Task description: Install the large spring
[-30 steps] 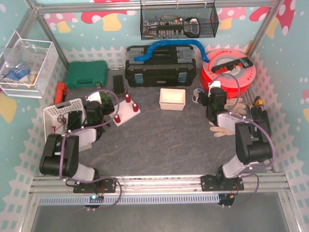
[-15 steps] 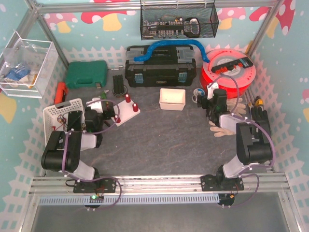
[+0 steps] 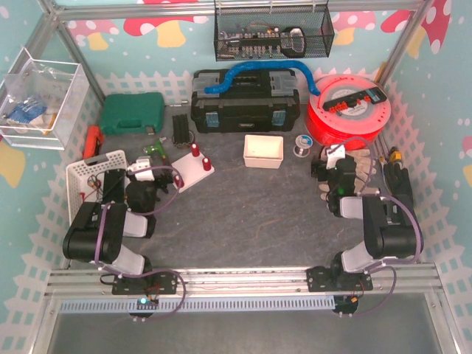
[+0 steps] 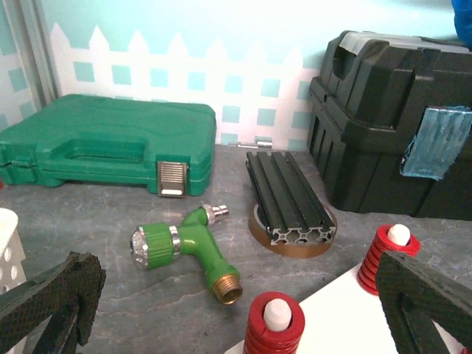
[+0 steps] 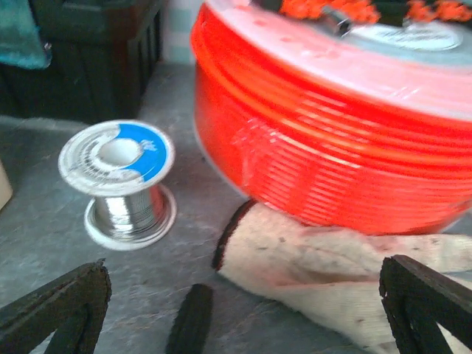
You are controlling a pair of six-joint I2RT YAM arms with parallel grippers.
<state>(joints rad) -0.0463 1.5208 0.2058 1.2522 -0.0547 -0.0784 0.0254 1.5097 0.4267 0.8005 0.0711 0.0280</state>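
Currently left gripper (image 4: pixel 240 302) and right gripper (image 5: pixel 243 302) both stand spread wide, empty, red springs (image 4: pixel 258 341) just before the left one.

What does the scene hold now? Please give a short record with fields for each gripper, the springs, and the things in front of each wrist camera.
left gripper: open, holding nothing
right gripper: open, holding nothing
springs: red, upright on white pegs of the board
in front of left wrist: green nozzle, green case, black rail
in front of right wrist: spool, orange reel, glove touching the reel
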